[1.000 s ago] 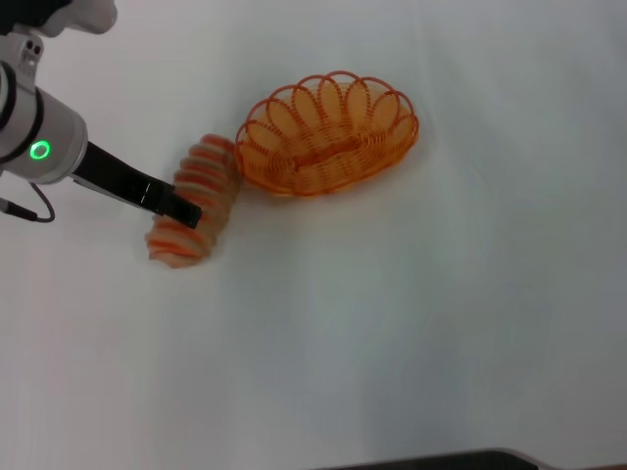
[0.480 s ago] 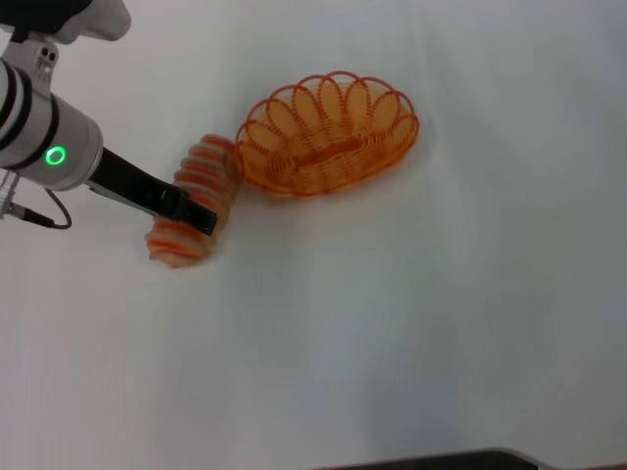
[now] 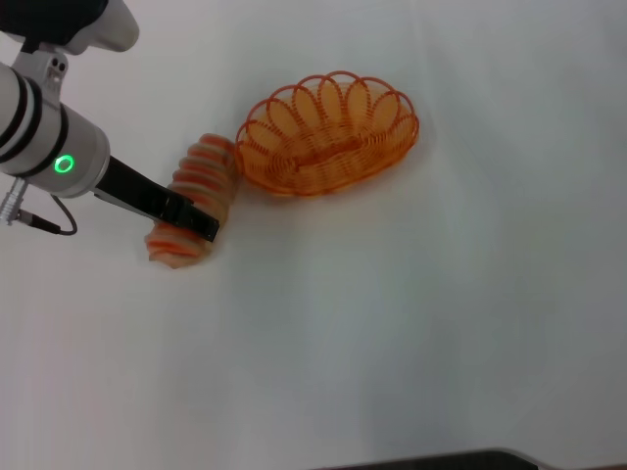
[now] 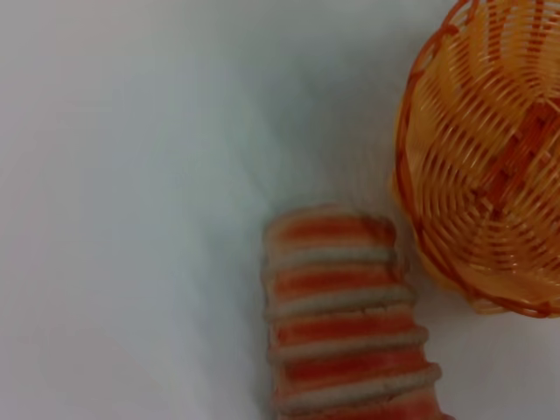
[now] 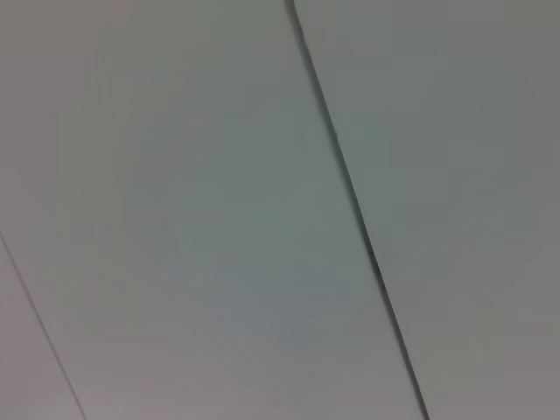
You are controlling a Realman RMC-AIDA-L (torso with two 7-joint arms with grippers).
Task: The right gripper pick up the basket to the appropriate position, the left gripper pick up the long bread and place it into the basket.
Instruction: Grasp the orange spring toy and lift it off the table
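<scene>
**A:** Start at the left. What do you see there?

**B:** You see the left gripper (image 3: 201,223), a black two-fingered claw on a black arm that comes out of a white wrist with a green light. It reaches in from the left side and sits on top of the long bread (image 3: 195,201), a pale tan loaf with orange stripes across it, bumpy like a caterpillar.

**A:** Is the claw squeezing the bread?

**B:** You cannot tell. The black tip lies across the lower half of the loaf, but its fingers do not show well enough to say if they are clenched or let go.

**A:** Where is the bread?

**B:** It lies flat on the white table (image 3: 392,323). One end points up toward the oval orange wire basket (image 3: 328,134) with the loopy rim. In the left wrist view you see the striped bread (image 4: 343,325) with its end just beside the basket's (image 4: 486,157) wall.

**A:** And the basket?

**B:** It sits on the table to the right of the bread, with nothing inside.

**A:** What about the right gripper?

**B:** You do not see it in any view. The right wrist view shows only a plain grey surface with a dark line.
</scene>
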